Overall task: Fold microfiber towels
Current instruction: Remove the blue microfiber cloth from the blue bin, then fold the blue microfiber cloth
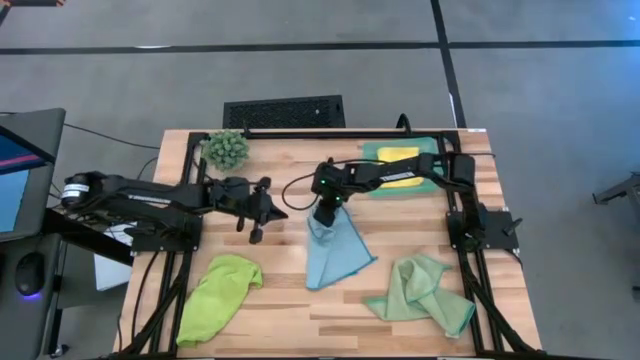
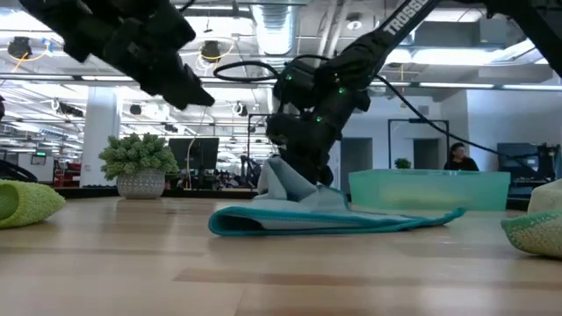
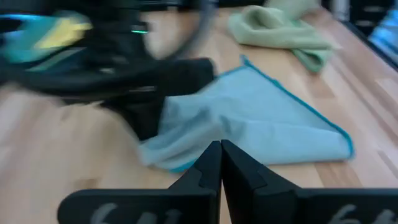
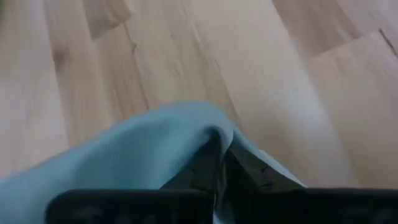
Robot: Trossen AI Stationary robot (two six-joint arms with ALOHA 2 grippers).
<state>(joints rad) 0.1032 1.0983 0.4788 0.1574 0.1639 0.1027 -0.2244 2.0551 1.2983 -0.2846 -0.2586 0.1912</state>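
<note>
A light blue towel (image 1: 338, 255) lies mid-table, its far end raised to my right gripper (image 1: 325, 215), which is shut on it. To its left my left gripper (image 1: 262, 222) hovers shut and empty; in its wrist view the tips (image 3: 221, 155) point at the blue towel (image 3: 261, 118). A lime green towel (image 1: 220, 295) lies crumpled at the near left. A sage green towel (image 1: 425, 290) lies crumpled at the near right. A yellow towel (image 1: 400, 155) rests in a teal tray (image 1: 372, 150) at the far right. My right gripper pinches a bunched fold at the towel's far end (image 4: 214, 127) between its two fingers, coming slanting down from the table's far right. That end stands up off the table (image 2: 279, 180), slack. The rest lies flat on the wood (image 2: 351, 221), doubled over.
A small spiky green plant (image 1: 227, 148) stands in a pot at the far left of the table. A black slotted panel (image 1: 283, 110) lies beyond the far edge. Bare wood shows between the lime towel and the blue one. A person (image 2: 457, 156) sits in the room behind.
</note>
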